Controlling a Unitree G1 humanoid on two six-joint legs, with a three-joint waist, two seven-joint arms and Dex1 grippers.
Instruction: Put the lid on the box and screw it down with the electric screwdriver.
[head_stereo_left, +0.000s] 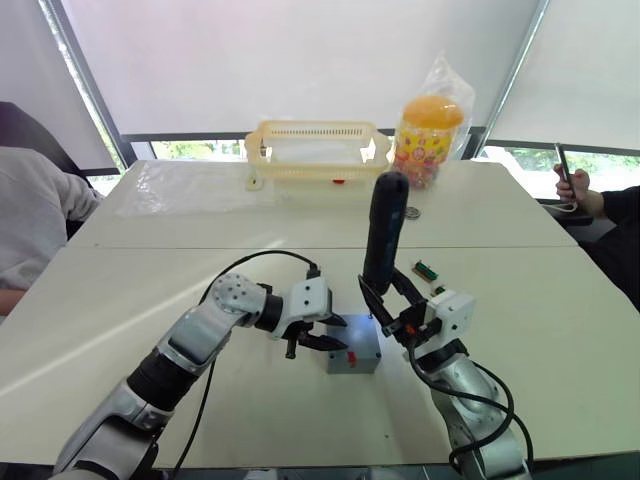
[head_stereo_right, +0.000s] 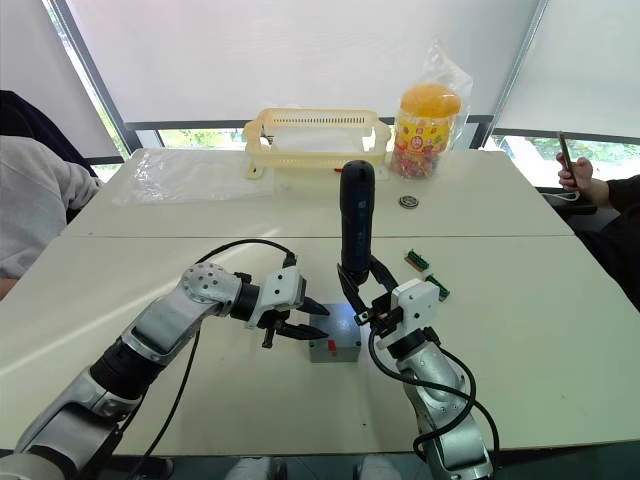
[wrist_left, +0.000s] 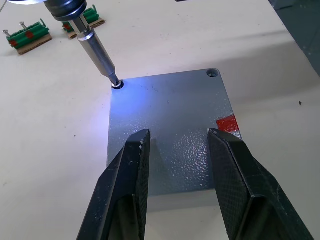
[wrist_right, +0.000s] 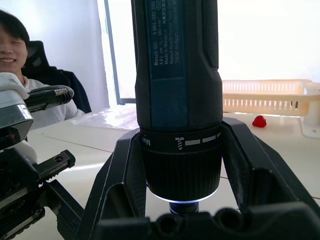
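The grey lid (wrist_left: 170, 125) lies flat on top of the grey box (head_stereo_left: 354, 352), which stands near the table's front edge and has a red mark (wrist_left: 227, 121) at its top edge. My right gripper (head_stereo_left: 390, 297) is shut on the electric screwdriver (head_stereo_left: 384, 230) and holds it upright over the box. The screwdriver's metal bit (wrist_left: 97, 52) sits in the screw hole at one corner of the lid, and its white light falls on the lid. My left gripper (wrist_left: 177, 137) is open. Its two fingers spread over the lid's left half, and I cannot tell whether they touch it.
A pale yellow basket (head_stereo_left: 318, 150) and a bagged orange-lidded jar (head_stereo_left: 428, 140) stand at the far edge. Small green circuit boards (head_stereo_left: 427, 270) lie just behind the box. A clear plastic sheet (head_stereo_left: 190, 185) is at far left. People sit at the left (head_stereo_left: 30, 210) and right (head_stereo_left: 590, 200).
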